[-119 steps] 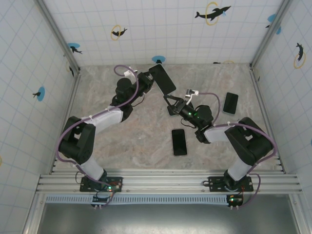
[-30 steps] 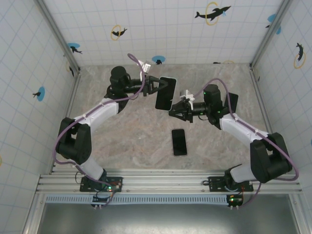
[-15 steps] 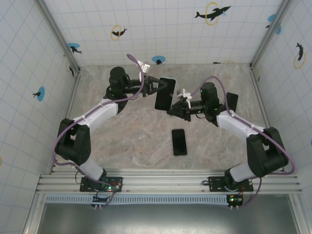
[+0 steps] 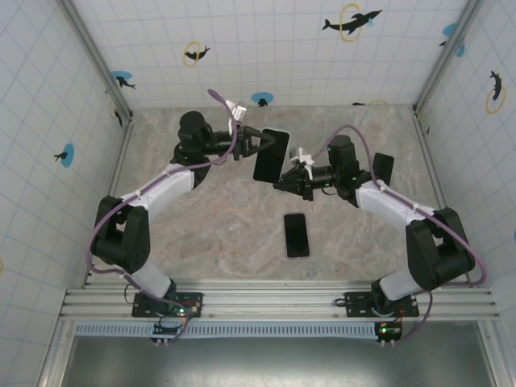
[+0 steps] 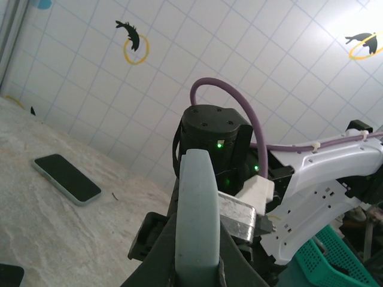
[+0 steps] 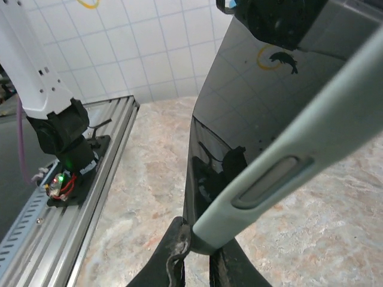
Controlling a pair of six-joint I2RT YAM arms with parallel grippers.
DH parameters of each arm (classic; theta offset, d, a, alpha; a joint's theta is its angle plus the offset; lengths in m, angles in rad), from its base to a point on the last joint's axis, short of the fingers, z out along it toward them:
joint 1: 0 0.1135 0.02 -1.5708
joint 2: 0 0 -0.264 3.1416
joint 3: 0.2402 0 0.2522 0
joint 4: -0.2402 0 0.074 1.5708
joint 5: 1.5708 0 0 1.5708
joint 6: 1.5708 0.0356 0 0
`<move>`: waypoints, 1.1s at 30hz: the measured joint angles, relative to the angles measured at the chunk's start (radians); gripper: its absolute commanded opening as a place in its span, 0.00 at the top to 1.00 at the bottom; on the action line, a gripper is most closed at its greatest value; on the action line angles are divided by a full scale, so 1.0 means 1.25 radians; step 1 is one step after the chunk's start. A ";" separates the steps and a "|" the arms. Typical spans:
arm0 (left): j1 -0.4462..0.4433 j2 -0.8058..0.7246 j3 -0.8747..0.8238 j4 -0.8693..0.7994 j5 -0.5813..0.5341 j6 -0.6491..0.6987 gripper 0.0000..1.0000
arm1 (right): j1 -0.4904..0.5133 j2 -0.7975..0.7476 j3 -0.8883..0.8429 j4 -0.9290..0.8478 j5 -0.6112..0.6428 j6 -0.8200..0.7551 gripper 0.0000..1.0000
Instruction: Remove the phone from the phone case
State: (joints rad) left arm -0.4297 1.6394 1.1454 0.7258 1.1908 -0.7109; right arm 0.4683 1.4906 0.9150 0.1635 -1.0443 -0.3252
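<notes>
Here, clamped the airborne phone case point(image 4: 271, 155), phone point(image 6: 239, 113) inside, long axis far-to-near, by its left edge in the left gripper point(image 4: 256, 145) and pinched its near end with the right gripper point(image 4: 282, 182).

Phone case point(image 6: 311, 137) upper end off-edge

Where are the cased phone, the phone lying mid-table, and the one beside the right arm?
cased phone point(image 4: 271, 155), top external view, middle of its dark face.
mid-table phone point(image 4: 297, 235), top external view, centre of its screen.
far-right phone point(image 4: 384, 167), top external view, exposed part of its screen.
</notes>
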 measured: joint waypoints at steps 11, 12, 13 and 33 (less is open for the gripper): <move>-0.004 -0.029 -0.021 -0.027 -0.053 -0.060 1.00 | 0.020 -0.024 -0.003 -0.001 0.152 -0.071 0.98; -0.006 -0.034 -0.021 -0.031 -0.059 -0.057 1.00 | 0.018 -0.025 -0.007 0.012 0.148 -0.061 0.96; -0.007 -0.038 -0.021 -0.034 -0.062 -0.053 1.00 | 0.016 -0.028 -0.016 0.033 0.142 -0.046 0.91; -0.018 -0.035 -0.091 0.187 -0.223 -0.307 1.00 | -0.004 -0.049 -0.139 0.469 0.103 0.523 0.60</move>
State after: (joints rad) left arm -0.4519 1.5955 1.0321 0.9596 0.9119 -1.0943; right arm 0.4637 1.4300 0.7410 0.7494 -0.9150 0.3283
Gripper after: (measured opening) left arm 0.120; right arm 0.398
